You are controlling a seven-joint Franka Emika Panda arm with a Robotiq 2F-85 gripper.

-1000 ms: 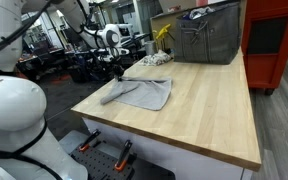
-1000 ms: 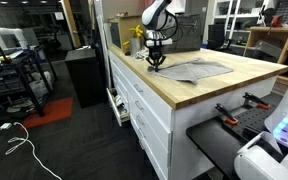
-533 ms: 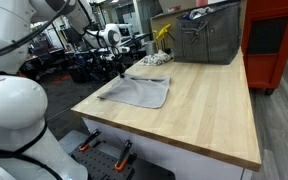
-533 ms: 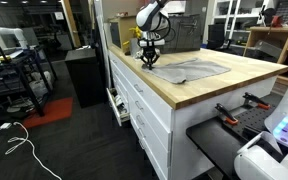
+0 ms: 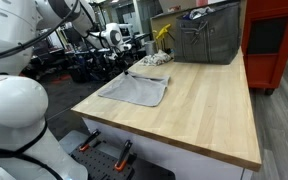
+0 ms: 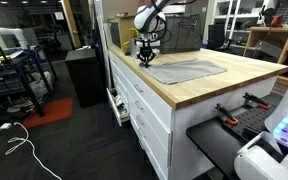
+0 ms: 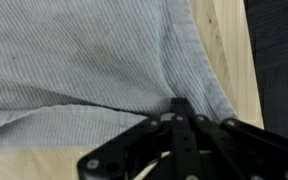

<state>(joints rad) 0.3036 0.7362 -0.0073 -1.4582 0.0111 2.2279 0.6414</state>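
Observation:
A grey cloth (image 5: 136,90) lies spread flat on the wooden table (image 5: 204,105); it also shows in the exterior view (image 6: 189,69) and fills the wrist view (image 7: 84,60) as fine blue-grey striped fabric. My gripper (image 5: 122,68) sits at the cloth's far left corner near the table edge, seen also in the exterior view (image 6: 147,58). In the wrist view the jaws (image 7: 181,105) are closed together, pinching the cloth's hem, which bunches into a fold at the fingertips.
A metal bin (image 5: 208,38) and a yellow object (image 5: 163,34) stand at the back of the table. A small crumpled white item (image 5: 156,60) lies behind the cloth. A red cabinet (image 5: 276,40) stands to the right. White drawers (image 6: 149,115) front the table.
The gripper has pulled the cloth's corner outward toward the table edge. The folded flap has opened and the cloth now lies flatter and wider.

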